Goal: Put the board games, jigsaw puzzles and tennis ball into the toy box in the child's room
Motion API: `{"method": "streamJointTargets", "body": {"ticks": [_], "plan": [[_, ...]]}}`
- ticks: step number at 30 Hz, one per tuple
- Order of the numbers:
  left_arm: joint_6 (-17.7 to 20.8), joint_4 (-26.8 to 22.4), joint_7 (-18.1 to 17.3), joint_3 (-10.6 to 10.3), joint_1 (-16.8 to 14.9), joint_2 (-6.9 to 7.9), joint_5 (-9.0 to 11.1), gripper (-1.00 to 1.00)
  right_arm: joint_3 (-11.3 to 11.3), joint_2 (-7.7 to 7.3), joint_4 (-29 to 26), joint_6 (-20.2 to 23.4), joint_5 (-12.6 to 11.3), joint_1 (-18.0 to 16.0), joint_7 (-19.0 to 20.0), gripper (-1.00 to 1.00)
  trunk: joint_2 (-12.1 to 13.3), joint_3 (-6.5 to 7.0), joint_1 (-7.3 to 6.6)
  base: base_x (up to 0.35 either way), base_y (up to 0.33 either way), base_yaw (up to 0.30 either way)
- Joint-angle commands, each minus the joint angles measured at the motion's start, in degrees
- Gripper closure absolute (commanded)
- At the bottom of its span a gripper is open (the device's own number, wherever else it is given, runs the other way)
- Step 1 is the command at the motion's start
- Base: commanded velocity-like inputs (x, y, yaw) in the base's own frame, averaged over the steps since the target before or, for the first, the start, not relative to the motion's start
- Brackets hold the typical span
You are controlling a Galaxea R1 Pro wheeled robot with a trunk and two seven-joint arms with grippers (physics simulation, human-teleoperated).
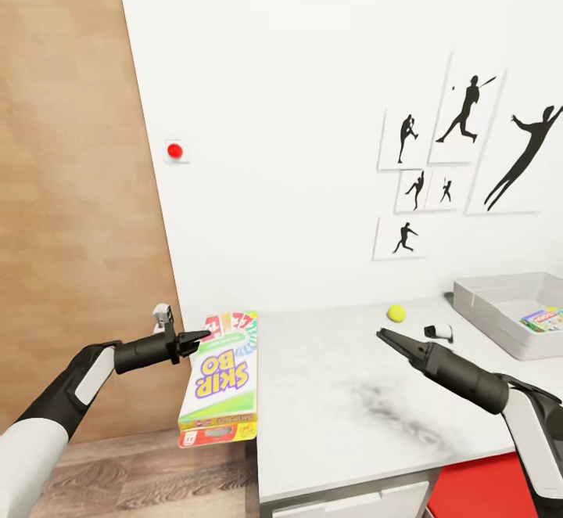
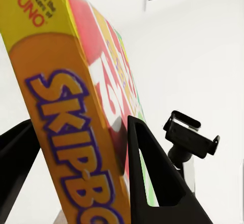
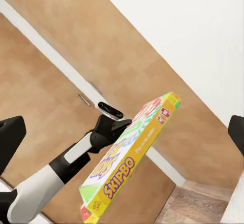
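One game box (image 1: 220,381) is in your left gripper (image 1: 197,336), hanging off the table's (image 1: 344,393) left edge over the floor, cover facing up and tilted. Jaws pinch it across its thickness near one long edge; the left wrist view shows a finger (image 2: 152,178) on each face.

Handling, my read: stiff cardboard, light, glossy faces so it may slip. The grip is off-centre, so it can swing or sag in the pinch. Keep moves slow. A hold nearer the middle of the long edge would be steadier.

Right gripper (image 1: 383,335) hovers over the tabletop, carrying nothing. In the right wrist view the fingers sit at opposite edges, so jaws are spread.

Count in view:
- 1 held game box, plus 1 more colourful box (image 1: 543,319) already lying in the toy box (image 1: 489,311), at the table's far right.
- 1 tennis ball (image 1: 396,313) on the table, near the wall, between the grippers and well apart from the tub.
- 1 small black-and-white object (image 1: 442,332) just beside the right gripper; can't identify it.
- 6 silhouette pictures (image 1: 469,111) on the wall.
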Motion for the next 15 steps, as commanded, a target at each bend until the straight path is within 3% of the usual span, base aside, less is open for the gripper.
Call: {"method": "streamJointTargets", "body": {"ticks": [1,9,15], "plan": [[0.18,0.07,-0.17,-0.12,-0.04,0.03,0.14,1.00,-0.29,0.02,0.00,0.34,-0.07,-0.05,-0.35,-1.00,0.37,0.11,-0.22,0.000,0.000,0.000],[0.04,0.18,-0.17,0.08,0.23,-0.59,0.54,1.00,-1.14,0.11,0.06,0.68,-0.39,-0.05,-2.04,-1.00,3.58,1.55,-1.98,0.000,0.000,0.000],[-0.12,0.19,0.09,0.18,0.41,-2.52,0.43,1.00,-1.23,0.11,0.26,0.40,-0.49,-0.05,-1.96,-1.00,5.99,2.63,-3.30,0.000,0.000,0.000]]}}
